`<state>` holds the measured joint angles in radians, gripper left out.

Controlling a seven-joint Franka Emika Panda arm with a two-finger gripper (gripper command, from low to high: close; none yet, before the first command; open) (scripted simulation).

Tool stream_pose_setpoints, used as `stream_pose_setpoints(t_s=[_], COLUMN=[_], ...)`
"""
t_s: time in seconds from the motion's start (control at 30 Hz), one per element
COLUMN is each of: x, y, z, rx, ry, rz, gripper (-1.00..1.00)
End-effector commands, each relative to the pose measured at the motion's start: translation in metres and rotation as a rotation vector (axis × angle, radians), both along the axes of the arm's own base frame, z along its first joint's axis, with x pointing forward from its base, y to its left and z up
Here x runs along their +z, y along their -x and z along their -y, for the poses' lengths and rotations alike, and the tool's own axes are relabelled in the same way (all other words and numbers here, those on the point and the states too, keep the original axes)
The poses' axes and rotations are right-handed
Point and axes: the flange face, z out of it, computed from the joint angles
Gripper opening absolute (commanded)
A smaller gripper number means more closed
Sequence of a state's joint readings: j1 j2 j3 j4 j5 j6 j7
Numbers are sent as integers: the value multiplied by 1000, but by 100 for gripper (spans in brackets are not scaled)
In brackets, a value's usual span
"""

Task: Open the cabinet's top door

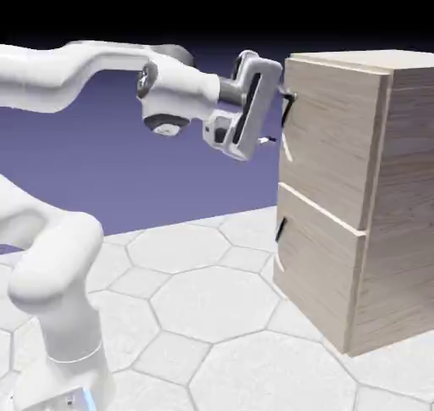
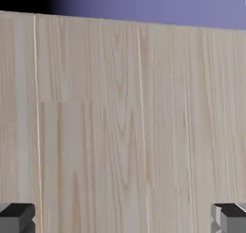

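- Nearest the lens in the exterior view was the arm's chunky white base link [image 1: 52, 299], filling the lower left of the frame and sitting on the floor [image 1: 212, 303], which had a pale hexagon tile pattern.
- From there the arm ran up and across the upper left, ending in the end effector [image 1: 273, 113] just left of center-right, upper part of the frame.
- The cabinet [image 1: 398, 231] took up the right side of the exterior view, a pale wood-grain box standing on the floor.
- The top door [image 1: 326, 138] was the upper front panel. It looked shut, flush with the cabinet's front as far as I could tell from that angle.
- Its dark handle [image 1: 288, 106] sat near the panel's upper left edge, and the end effector was right up against it. Honestly couldn't tell if it was actually touching.
- The lower panel [image 1: 318, 274] had its own dark handle [image 1: 280, 229] at its left edge, well below the end effector.
- In the hand view, two grey fingertips [image 2: 17, 216] showed at the bottom left and bottom right corners, so the fingers were spread wide apart with nothing between them.
- The rest of that view was almost all wood [image 2: 125, 131], with a strip of blue-violet backdrop [image 2: 153, 4] along the top.
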<state>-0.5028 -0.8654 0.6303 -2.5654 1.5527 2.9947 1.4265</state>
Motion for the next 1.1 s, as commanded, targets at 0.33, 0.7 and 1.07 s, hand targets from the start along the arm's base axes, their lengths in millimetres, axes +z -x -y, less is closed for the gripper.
stream_pose_setpoints(t_s=[0.33,0.7,1.07], x=[-11,-48,-96], y=[-2,-20,-54], z=[-42,-90,-125], rx=[-111,-175,-215], ry=[-490,-982,-1369], rz=[142,245,296], gripper=[0,0,0])
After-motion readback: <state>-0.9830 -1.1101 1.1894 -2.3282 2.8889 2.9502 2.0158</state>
